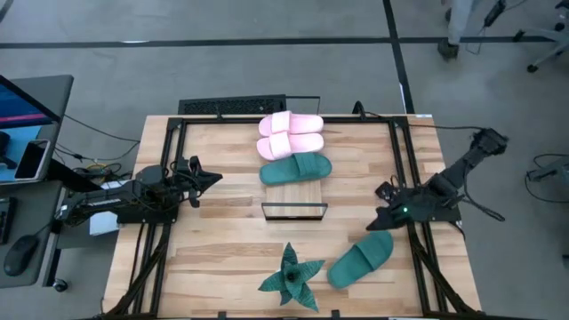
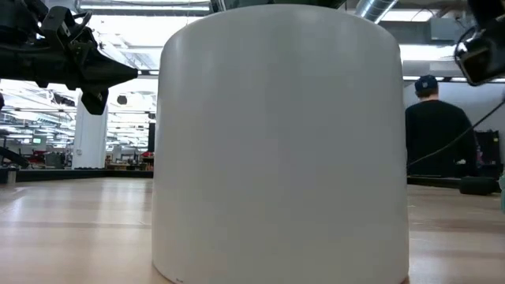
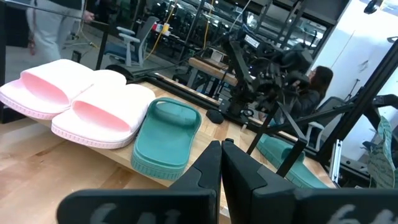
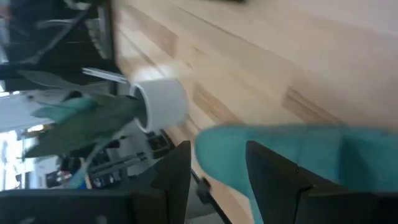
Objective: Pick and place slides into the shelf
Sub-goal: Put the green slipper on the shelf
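In the high view, two pink slides (image 1: 290,134) and one teal slide (image 1: 295,168) lay side by side on the shelf (image 1: 294,196) at the centre of the tabletop (image 1: 222,258). The second teal slide (image 1: 360,260) lay at lower right beside the plant (image 1: 291,276). The right tool (image 1: 380,219) hung just above its end, fingers apart, holding nothing. The left tool (image 1: 212,178) waited at centre left, closed and empty.

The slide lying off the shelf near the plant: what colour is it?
Teal green; the slide shows best in the high view.
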